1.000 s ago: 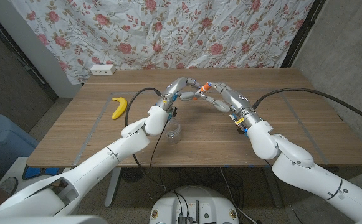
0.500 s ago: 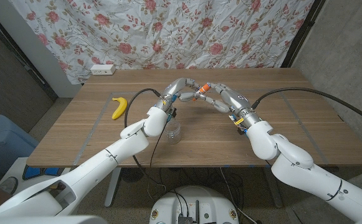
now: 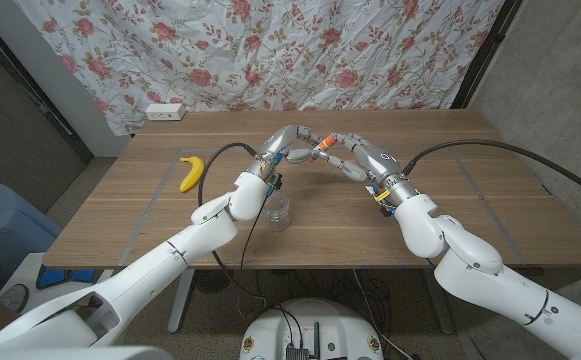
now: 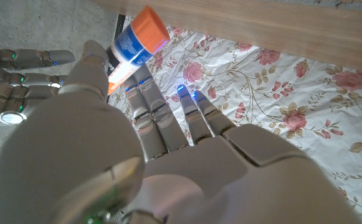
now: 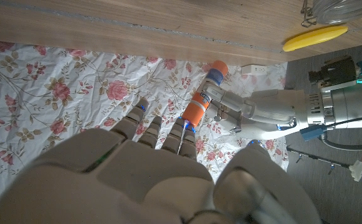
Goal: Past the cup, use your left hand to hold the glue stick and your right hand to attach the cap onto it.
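Above the centre of the frame, just past the cup (image 3: 279, 211), the left hand (image 3: 288, 146) held the glue stick (image 3: 313, 141) in its closed fingers. The right hand (image 3: 355, 157) pinched the orange cap (image 3: 322, 151) against the stick's end. Over the last second the hands barely shifted, the right edging slightly inward. The cap looked seated or nearly so; a final press probably remained.

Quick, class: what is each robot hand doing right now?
Left hand: holds the blue-labelled, orange-ended glue stick.
Right hand: holds the orange cylindrical cap.
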